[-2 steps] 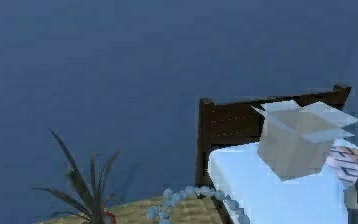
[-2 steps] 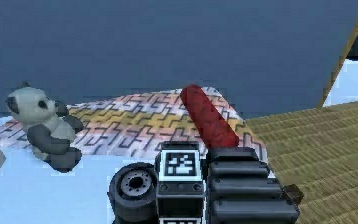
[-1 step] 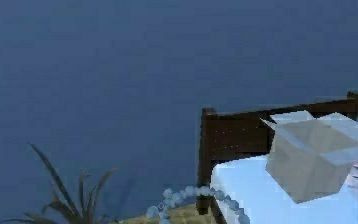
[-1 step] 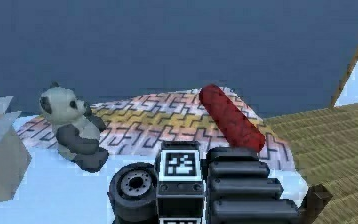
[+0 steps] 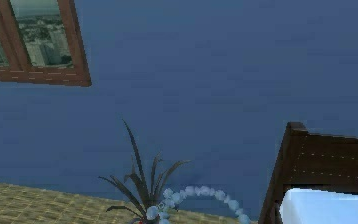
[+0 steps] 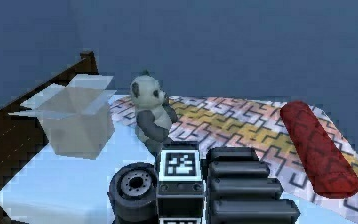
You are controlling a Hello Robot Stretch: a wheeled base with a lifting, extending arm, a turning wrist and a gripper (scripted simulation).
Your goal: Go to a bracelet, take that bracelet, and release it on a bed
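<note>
- Bracelet (image 5: 192, 190): pale beaded arc at the forward view's bottom edge, before a houseplant (image 5: 142, 172), left of the bed (image 5: 327, 208) headboard (image 5: 322, 160).
- Tool (image 6: 137, 192): at the bed's near edge; cannot tell whether it holds anything.

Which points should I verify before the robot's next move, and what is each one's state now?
1. The bed is on the side where the arm reaches: ok.
2. The bracelet is located: ok; a beaded arc shows beside the plant.
3. The bracelet is held: cannot tell; the far end of the gripper is unclear.
4. There is free sheet for a release: ok, left of the gripper.
5. The box, panda toy and red bolster appear apart from the arm: ok.
</note>
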